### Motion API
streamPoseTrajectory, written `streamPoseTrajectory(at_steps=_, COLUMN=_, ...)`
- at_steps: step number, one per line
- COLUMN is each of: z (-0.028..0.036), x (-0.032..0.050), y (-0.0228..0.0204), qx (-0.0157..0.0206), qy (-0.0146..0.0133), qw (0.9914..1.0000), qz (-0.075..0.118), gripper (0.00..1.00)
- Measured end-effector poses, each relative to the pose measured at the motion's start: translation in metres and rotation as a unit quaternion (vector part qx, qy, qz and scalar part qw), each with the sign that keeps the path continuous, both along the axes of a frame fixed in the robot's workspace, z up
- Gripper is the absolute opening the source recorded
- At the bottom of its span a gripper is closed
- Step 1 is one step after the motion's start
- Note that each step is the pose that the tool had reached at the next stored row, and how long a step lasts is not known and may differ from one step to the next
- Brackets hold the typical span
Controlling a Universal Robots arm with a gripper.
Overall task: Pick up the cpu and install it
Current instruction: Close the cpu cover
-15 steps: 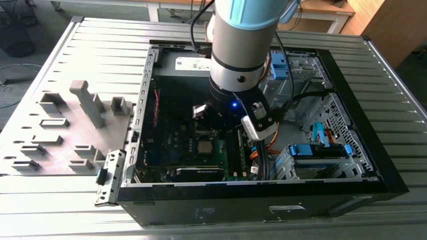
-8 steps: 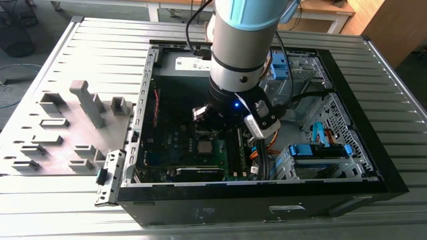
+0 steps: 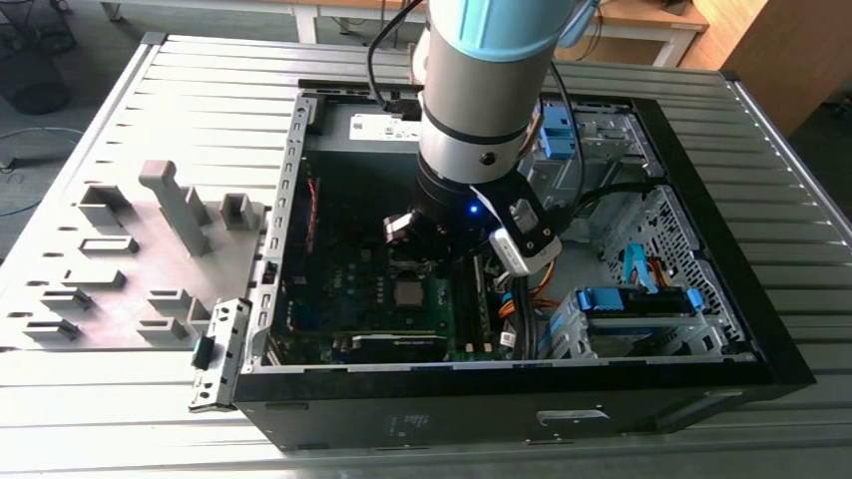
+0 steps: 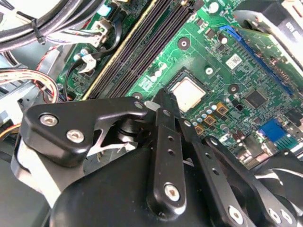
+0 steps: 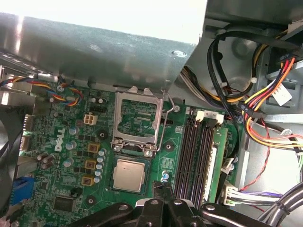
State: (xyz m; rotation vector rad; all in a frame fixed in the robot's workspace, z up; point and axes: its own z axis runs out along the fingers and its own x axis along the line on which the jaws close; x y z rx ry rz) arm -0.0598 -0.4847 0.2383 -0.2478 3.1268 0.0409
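Currently, exterior view: the end effector hangs inside the computer case, the cpu just below it. Second wrist view: its fingers are drawn together, holding nothing; the cpu lies just beyond the tips. First wrist view: the cpu sits in its socket, the retention frame beyond it open. Judged: seating done, frame not yet closed.
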Motion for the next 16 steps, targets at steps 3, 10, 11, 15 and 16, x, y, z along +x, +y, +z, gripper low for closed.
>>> streamPoseTrajectory(at_steps=3, z=-0.0001, x=0.0005, y=-0.0001, qx=0.0000, qy=0.0000, qw=0.99999, qz=0.004, gripper=0.11)
streamPoseTrajectory(at_steps=10, z=-0.0003, x=0.0009, y=0.0001, qx=0.0007, qy=-0.0001, qw=0.99988, qz=0.016, gripper=0.11)
streamPoseTrajectory(at_steps=11, z=-0.0003, x=0.0009, y=0.0000, qx=0.0007, qy=0.0000, qw=0.99988, qz=0.016, gripper=0.11)
streamPoseTrajectory(at_steps=15, z=-0.0010, x=0.0010, y=0.0004, qx=0.0007, qy=0.0000, qw=0.99988, qz=0.016, gripper=0.11)
streamPoseTrajectory(at_steps=16, z=-0.0012, x=0.0010, y=0.0007, qx=0.0007, qy=0.0000, qw=0.99988, qz=0.016, gripper=0.11)
